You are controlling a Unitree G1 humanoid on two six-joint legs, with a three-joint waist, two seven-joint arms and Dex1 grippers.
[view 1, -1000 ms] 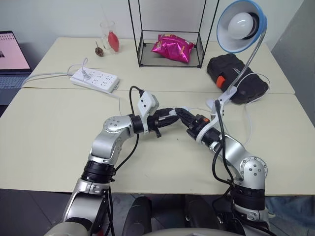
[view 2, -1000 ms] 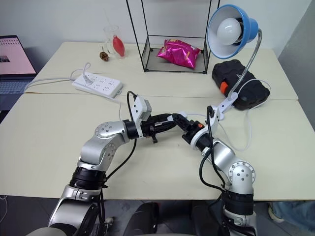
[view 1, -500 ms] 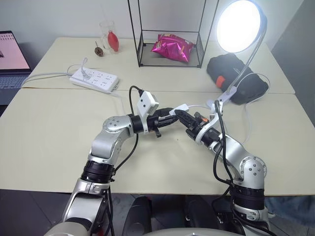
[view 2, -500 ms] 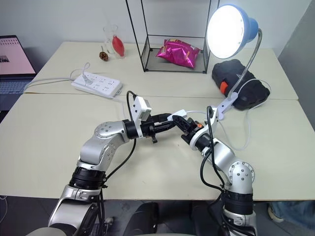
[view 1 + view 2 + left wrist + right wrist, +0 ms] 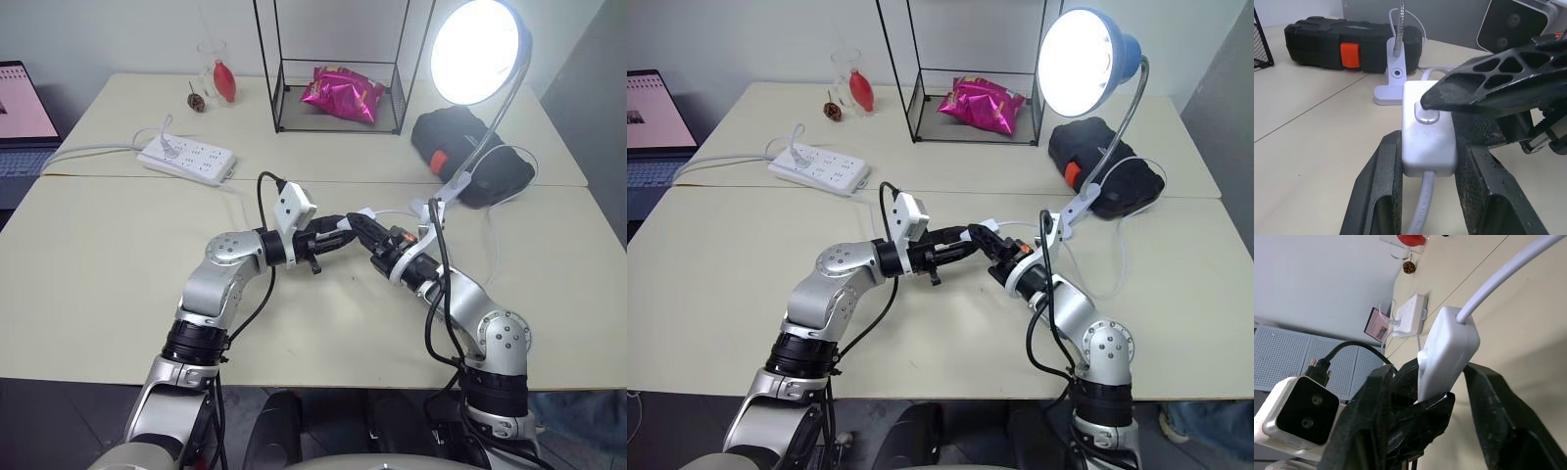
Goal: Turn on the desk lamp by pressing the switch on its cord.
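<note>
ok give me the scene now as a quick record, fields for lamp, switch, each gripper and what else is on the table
lamp: desk lamp lit, clamp base standing on the table
switch: switch held off the table, on the cord
left gripper: left gripper shut on the switch's sides
right gripper: right gripper open, one finger's tip on the switch button
other: power strip, black case, wire rack with pink bag

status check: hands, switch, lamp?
Left hand shut on switch. Right hand open, one finger over its button. Desk lamp lit. Nothing in the way.
</note>
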